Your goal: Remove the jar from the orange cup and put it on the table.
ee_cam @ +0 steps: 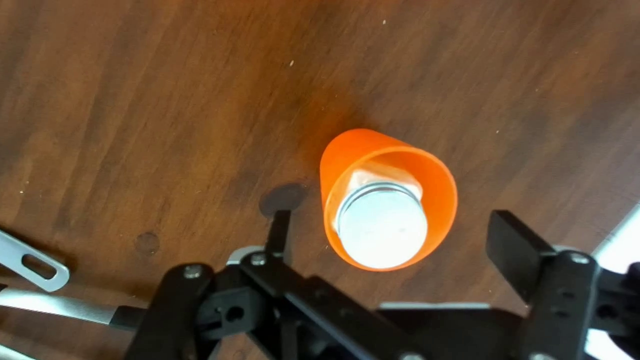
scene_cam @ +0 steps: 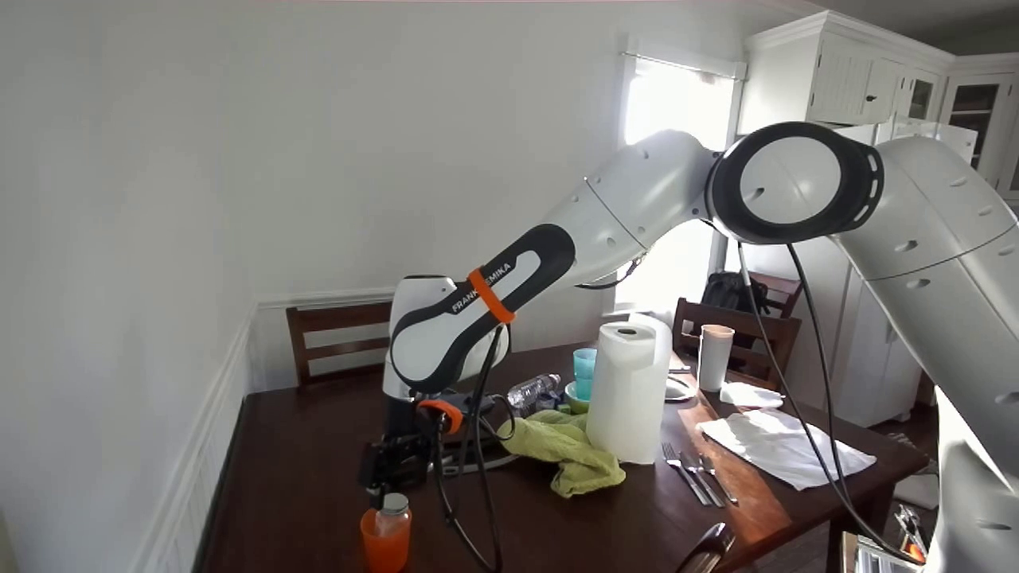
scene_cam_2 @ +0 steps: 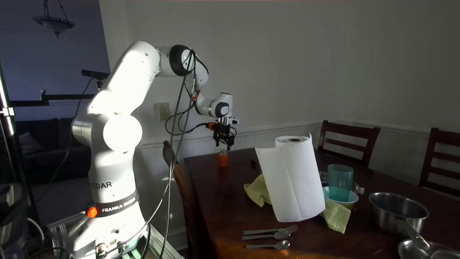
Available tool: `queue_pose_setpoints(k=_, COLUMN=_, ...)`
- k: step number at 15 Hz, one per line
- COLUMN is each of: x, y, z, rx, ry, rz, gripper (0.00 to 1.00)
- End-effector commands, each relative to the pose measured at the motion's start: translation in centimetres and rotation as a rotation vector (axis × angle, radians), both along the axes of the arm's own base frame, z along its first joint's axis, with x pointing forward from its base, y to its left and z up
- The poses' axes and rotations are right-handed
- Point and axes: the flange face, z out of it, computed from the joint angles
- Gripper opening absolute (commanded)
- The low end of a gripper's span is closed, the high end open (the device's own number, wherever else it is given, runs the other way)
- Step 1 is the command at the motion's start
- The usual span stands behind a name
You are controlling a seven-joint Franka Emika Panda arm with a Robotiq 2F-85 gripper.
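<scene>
The cup (ee_cam: 342, 157) stands upright on the table (ee_cam: 150, 75) with the jar (ee_cam: 381, 220) inside it, the jar's metal top rising above the cup's rim. Over the cup is the gripper (ee_cam: 390, 225), fingers (ee_cam: 517, 250) spread wide to either side. Well apart from the cup, a tumbler (scene_cam_2: 340, 180) sits in a bowl (scene_cam_2: 353, 199); I cannot tell what the tumbler holds. Farther from the cup stands a pot (scene_cam_2: 386, 216), its inside only partly in sight.
</scene>
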Motion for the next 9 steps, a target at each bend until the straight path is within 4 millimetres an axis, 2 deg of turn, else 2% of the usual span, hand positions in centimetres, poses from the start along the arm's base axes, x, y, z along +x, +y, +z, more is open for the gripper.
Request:
queue_pose_setpoints(k=1, x=0.9, y=0.2, z=-0.6, rx=0.035, ry=0.014, rz=-0.055, gripper=0.86)
queue_pose_setpoints(k=2, x=1.0, y=0.2, z=-0.9, rx=0.037, ry=0.019, rz=-0.064, gripper=0.78)
queue_pose_setpoints(k=6, x=1.1, y=0.2, z=-1.6, rx=0.036, ry=0.031, rz=-0.087, gripper=0.63)
queue_pose_setpoints(k=7, x=1.1, y=0.2, z=-1.8, rx=0.035, ry=0.033, rz=-0.093, gripper=0.65)
queue_pose_setpoints(k=8, x=1.2, y=0.2, z=-1.9, rx=0.037, ry=0.034, rz=-0.097, gripper=0.6)
queue_pose_setpoints(k=9, x=1.2, y=0.2, z=-1.9, rx=0.037, ry=0.032, rz=-0.101, gripper=0.6)
